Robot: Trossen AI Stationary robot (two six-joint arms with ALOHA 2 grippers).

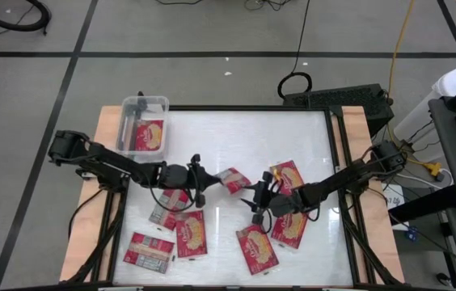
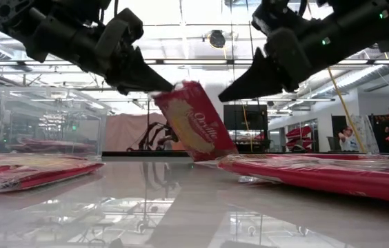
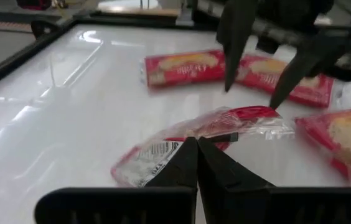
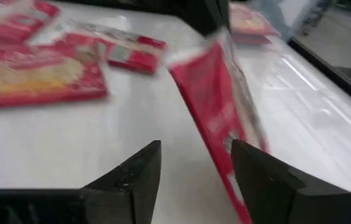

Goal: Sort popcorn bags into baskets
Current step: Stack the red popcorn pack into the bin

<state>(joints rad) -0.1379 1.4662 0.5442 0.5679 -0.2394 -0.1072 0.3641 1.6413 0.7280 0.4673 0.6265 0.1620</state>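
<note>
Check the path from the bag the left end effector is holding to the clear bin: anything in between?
Nothing visible. The left end effector holds the bag at mid-table; the table is bare toward the bin. The right end effector is open on its far side.

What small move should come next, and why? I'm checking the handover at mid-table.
Probably the left end effector should keep the popcorn bag at mid-table and let the right end effector take it. It is shut on the bag's top edge, the bag's lower end seems to touch the table, and the right end effector is open beside it, gripping nothing.
</note>
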